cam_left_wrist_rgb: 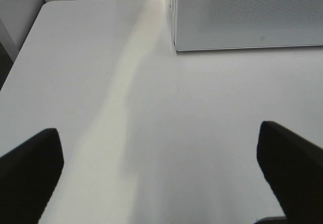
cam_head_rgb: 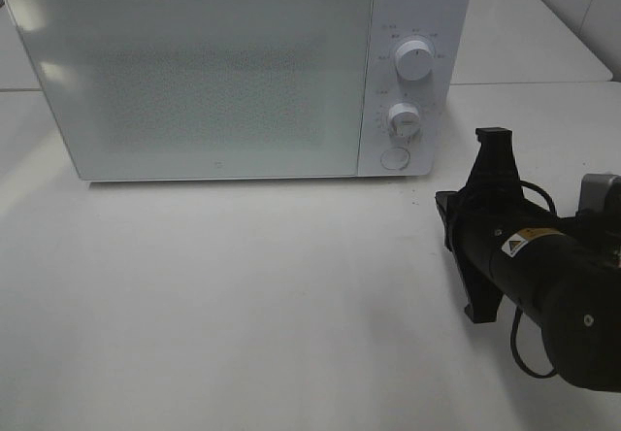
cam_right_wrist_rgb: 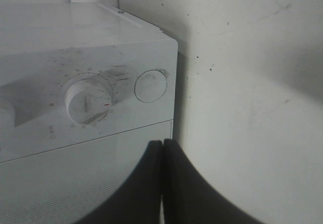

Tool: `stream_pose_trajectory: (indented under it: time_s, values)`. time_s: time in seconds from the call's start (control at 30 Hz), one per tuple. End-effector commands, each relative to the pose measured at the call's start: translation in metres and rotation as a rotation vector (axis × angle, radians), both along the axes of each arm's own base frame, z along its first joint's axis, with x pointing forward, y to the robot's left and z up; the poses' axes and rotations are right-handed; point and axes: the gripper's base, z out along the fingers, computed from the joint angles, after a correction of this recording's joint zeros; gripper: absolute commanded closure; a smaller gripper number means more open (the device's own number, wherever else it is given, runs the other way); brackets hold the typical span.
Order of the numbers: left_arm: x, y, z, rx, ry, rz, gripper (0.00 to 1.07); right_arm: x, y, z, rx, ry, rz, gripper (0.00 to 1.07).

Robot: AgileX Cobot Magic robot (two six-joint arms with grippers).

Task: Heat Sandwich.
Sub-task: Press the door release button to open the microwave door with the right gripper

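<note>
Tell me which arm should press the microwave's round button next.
Right, most likely. The right pincer, shut, points at the control panel, close to the round button. The left pincer hangs open over bare table near the microwave's other end.

We cannot see through the microwave's (cam_head_rgb: 233, 4) frosted door (cam_head_rgb: 194, 82), so its inside is hidden from us, and the markings around its two dials (cam_head_rgb: 414, 61) are too small to read. The right arm (cam_head_rgb: 558, 285) runs off the exterior view's right edge. The left wrist view gives us only two dark fingers (cam_left_wrist_rgb: 30, 176) of the left gripper (cam_left_wrist_rgb: 160, 148), both cut by the picture's edges, and the right wrist view slices off the upper dial (cam_right_wrist_rgb: 5, 110).
</note>
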Motion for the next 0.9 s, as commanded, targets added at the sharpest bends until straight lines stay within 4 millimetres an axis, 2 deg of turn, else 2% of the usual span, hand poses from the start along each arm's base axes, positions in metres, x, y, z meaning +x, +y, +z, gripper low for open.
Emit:
stream_pose_trajectory:
  time_s: [0.03, 0.33, 0.9]
  values:
    - [-0.003, 0.0, 0.001, -0.002, -0.04, 0.001, 0.05, 0.004, 0.006, 0.001, 0.005, 0.0, 0.019, 1.07]
    - [-0.003, 0.0, 0.001, -0.002, -0.04, 0.001, 0.05, 0.018, 0.017, -0.014, -0.003, 0.008, 0.02, 1.07]
    - [-0.003, 0.0, 0.001, -0.002, -0.04, 0.001, 0.05, 0.077, 0.016, -0.024, 0.003, -0.021, 0.034, 1.07]
